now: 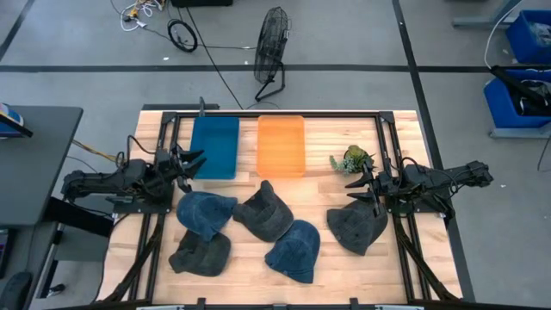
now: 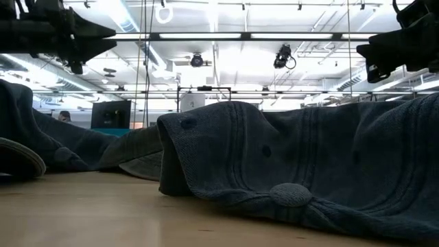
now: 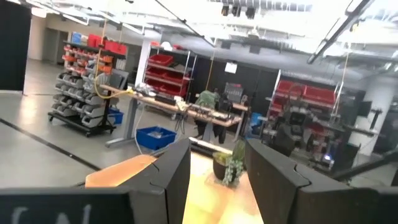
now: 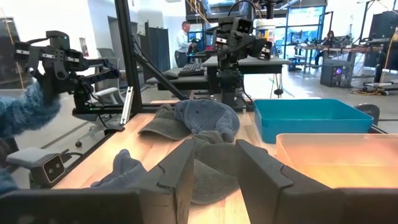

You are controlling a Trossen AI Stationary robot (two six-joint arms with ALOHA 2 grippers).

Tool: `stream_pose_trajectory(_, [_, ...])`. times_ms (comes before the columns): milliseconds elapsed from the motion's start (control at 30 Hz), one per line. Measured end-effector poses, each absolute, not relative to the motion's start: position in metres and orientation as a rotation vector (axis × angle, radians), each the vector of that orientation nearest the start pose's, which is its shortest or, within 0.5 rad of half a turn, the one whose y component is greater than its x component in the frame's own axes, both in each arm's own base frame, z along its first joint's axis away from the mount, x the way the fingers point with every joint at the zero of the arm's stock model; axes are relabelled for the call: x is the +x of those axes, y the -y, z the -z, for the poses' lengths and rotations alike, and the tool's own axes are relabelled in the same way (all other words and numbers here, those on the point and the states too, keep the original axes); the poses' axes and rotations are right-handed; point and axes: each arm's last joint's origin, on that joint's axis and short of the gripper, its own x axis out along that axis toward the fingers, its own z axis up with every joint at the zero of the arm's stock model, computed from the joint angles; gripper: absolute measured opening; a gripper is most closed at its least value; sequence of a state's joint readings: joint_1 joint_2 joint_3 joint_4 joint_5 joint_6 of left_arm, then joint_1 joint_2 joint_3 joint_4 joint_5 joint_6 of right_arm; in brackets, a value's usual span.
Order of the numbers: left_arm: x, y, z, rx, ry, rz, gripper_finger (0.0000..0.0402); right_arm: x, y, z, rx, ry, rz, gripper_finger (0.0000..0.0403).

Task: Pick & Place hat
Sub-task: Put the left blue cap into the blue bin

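Five soft denim caps point(image 1: 280, 228) lie scattered across the front half of the wooden table point(image 1: 318, 267), behind them a blue plastic tray point(image 1: 215, 146) left of an orange plastic tray point(image 1: 281, 145), with a small green potted plant point(image 1: 351, 160) farther right, near the right gripper point(image 1: 365, 184).

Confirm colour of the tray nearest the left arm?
Teal blue; the tray shows best in the high view, beside the orange tray.

both arms are dark and jointed; the left gripper point(image 1: 191, 164) and right gripper point(image 1: 365, 183) carry black, angular, flat-faced fingers point(image 4: 180, 168).
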State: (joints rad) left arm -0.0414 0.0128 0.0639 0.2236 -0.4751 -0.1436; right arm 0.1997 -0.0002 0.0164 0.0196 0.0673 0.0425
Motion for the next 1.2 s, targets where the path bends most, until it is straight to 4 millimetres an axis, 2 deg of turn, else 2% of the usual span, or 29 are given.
stream_pose_trajectory(167, [0.086, -0.01, -0.212, -0.227, 0.374, -0.404, 0.0137, 0.095, -0.017, -0.171, 0.039, 0.036, -0.13, 0.0121])
stream_pose_trajectory(400, [0.083, -0.01, -0.219, -0.113, 0.426, -0.43, 0.0093, 0.095, -0.017, -0.172, 0.014, 0.042, -0.113, 0.0121])
stream_pose_trajectory(567, [0.081, -0.01, -0.222, -0.062, 0.447, -0.442, 0.0079, 0.095, -0.017, -0.172, 0.014, 0.041, -0.11, 0.0121])
stream_pose_trajectory(733, [0.081, -0.009, -0.223, -0.178, 0.483, -0.364, 0.0078, 0.095, -0.016, -0.172, -0.051, 0.051, -0.101, 0.0121])
stream_pose_trajectory(833, [0.082, -0.007, -0.224, -0.213, 0.493, -0.299, 0.0091, 0.095, -0.016, -0.175, -0.132, 0.086, -0.093, 0.0121])
stream_pose_trajectory(1067, [0.076, -0.006, -0.24, -0.026, 0.517, -0.298, 0.0115, 0.094, -0.016, -0.184, -0.138, 0.173, -0.086, 0.0121])
stream_pose_trajectory(1200, [0.072, -0.002, -0.251, -0.026, 0.564, -0.133, 0.0101, 0.094, -0.016, -0.179, -0.04, 0.122, -0.099, 0.0121])
